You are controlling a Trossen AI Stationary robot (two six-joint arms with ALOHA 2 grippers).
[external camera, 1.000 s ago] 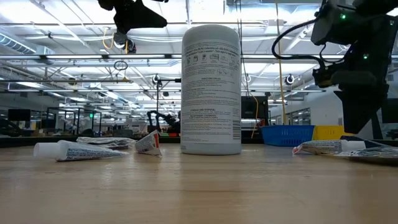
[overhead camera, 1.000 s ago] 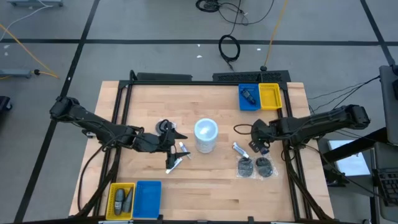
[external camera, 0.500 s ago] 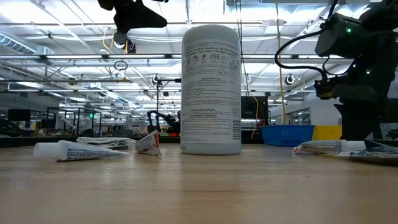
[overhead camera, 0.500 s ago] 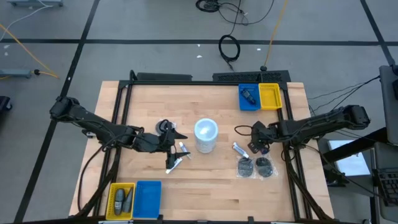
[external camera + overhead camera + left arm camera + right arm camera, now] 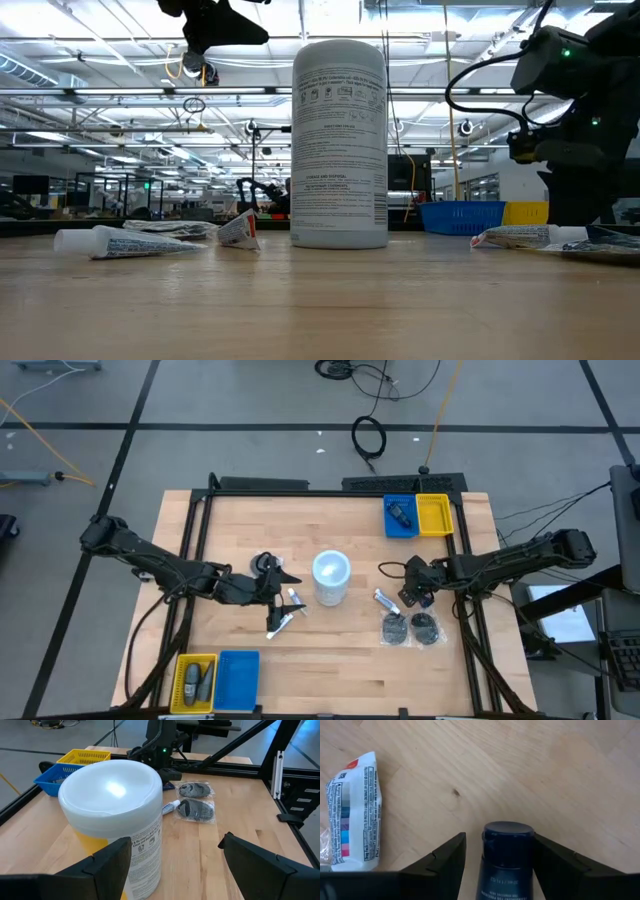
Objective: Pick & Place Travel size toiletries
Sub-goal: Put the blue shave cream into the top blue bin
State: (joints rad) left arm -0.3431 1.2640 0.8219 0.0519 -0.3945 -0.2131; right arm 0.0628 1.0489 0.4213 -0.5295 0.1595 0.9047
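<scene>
Right wrist view, dark bottle point(image 5: 506, 862) between hand point(image 5: 497, 857) fingers

Through the left wrist camera I see the white cylinder point(image 5: 117, 815) standing upright on the wooden table point(image 5: 235, 810), close ahead of my left gripper point(image 5: 175, 862), whose fingers point(image 5: 107, 862) stand wide apart. Beyond the cylinder lie two dark bagged discs point(image 5: 196, 800) and a small tube point(image 5: 170, 808). Blue tray point(image 5: 52, 775) and yellow tray point(image 5: 85, 756) sit beside it.

High view: overhead, angled down, whole desk point(image 5: 330, 660). Low view: desk-top level, facing room. Left wrist view: close on white cylinder point(image 5: 117, 815), shared with high, low. Right wrist view: near desk surface.
</scene>
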